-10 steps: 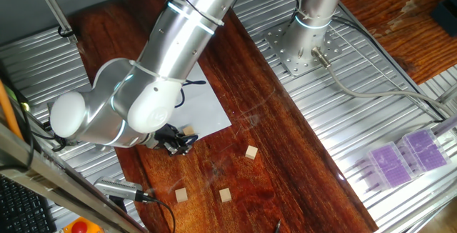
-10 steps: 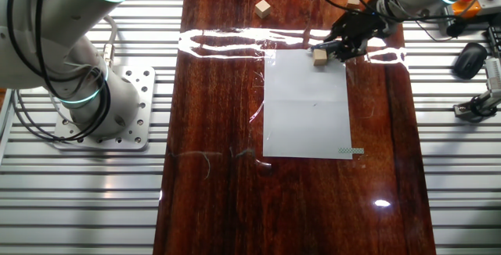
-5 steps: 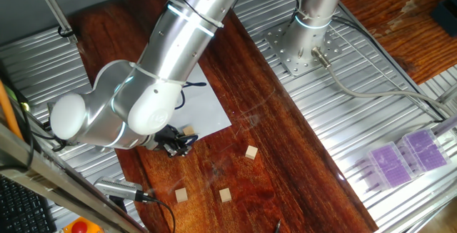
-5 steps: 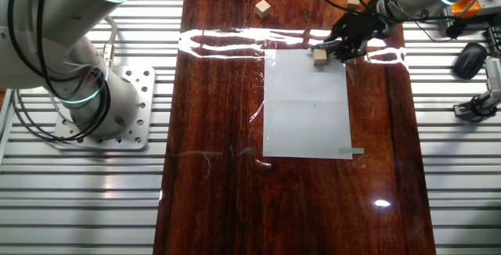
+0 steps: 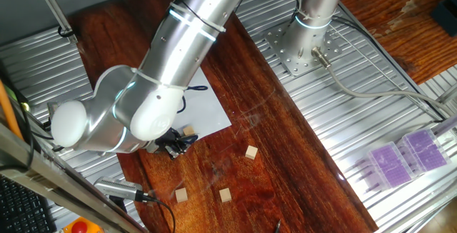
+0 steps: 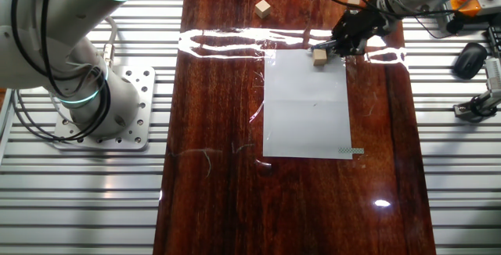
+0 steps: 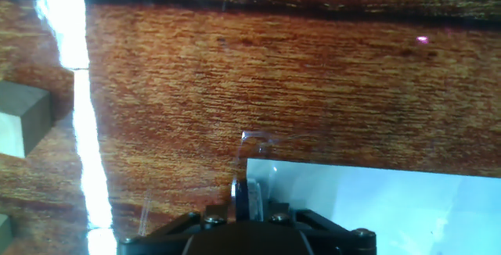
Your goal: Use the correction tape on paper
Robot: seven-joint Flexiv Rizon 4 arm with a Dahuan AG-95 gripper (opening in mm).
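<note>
The white paper (image 6: 309, 102) lies on the dark wooden table; it also shows in the one fixed view (image 5: 207, 108) and the hand view (image 7: 376, 208). My gripper (image 6: 350, 40) sits low at the paper's far right corner. In the hand view my gripper (image 7: 249, 212) is shut on the correction tape (image 7: 249, 184), a thin dark upright piece. Its clear tip reaches the paper's corner. Most of the dispenser is hidden by the hand. In the one fixed view the gripper (image 5: 173, 144) is partly hidden under the arm.
A wooden cube (image 6: 320, 58) sits on the paper's corner beside the gripper, also in the one fixed view (image 5: 188, 131). More cubes (image 6: 263, 7) (image 5: 251, 152) (image 5: 226, 194) lie on the wood beyond the paper. Another cube (image 7: 23, 126) shows left in the hand view.
The arm has shifted slightly, but the gripper's fingers have stayed at the paper's far corner. The paper and the cubes have not moved.
</note>
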